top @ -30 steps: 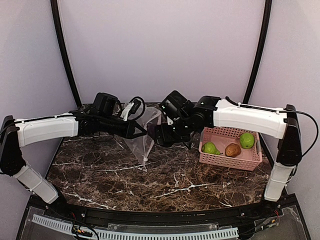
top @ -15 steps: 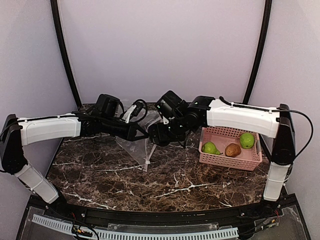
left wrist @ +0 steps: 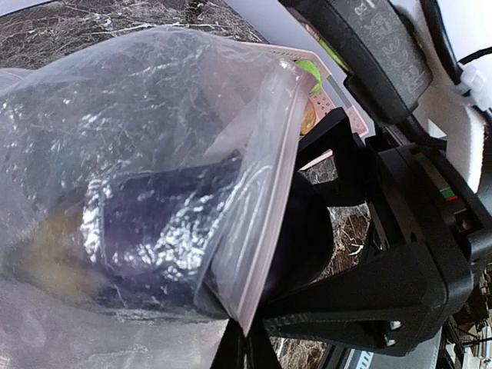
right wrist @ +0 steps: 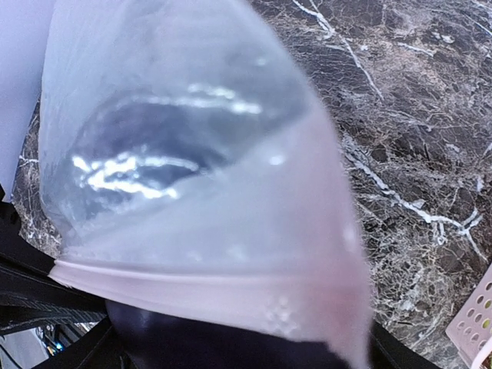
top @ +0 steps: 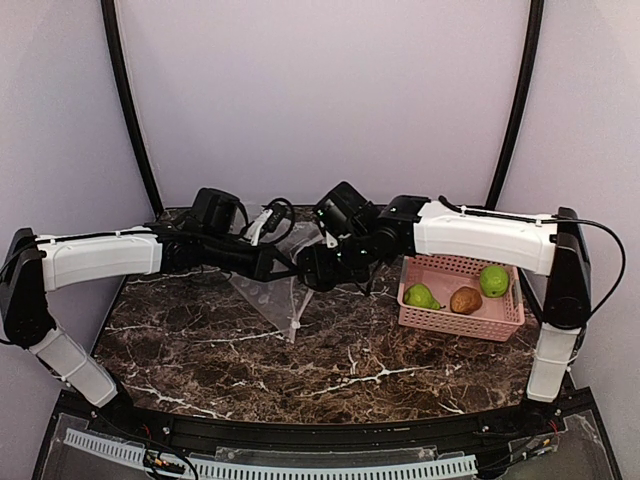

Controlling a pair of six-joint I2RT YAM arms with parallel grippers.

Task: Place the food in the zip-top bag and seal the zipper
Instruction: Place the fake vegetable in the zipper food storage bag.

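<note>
The clear dotted zip-top bag [top: 268, 290] hangs between my two grippers above the table. My left gripper [top: 281, 263] is shut on the bag's mouth edge, pinching the pale pink zipper [left wrist: 270, 192] between its fingertips [left wrist: 231, 355]. My right gripper [top: 312, 268] has its jaws wide around the dark purple eggplant [left wrist: 309, 231] and holds it in the bag's mouth; most of the eggplant shows through the plastic. In the right wrist view the zipper [right wrist: 192, 296] lies across the eggplant [right wrist: 177, 344]. The slider tab is hidden. A green pear [top: 421, 296], a brown potato-like lump [top: 465, 300] and a round green fruit [top: 493, 281] lie in the basket.
The pink slotted basket [top: 500, 325] stands at the right on the dark marble table [top: 330, 370]. A pale yellowish shape [left wrist: 46, 257] shows through the bag beside the eggplant. The back wall is close behind both arms.
My right arm has moved a little left with the eggplant, at the bag's mouth. The bag has sunk and spread lower toward the table. The left arm has shifted slightly.
</note>
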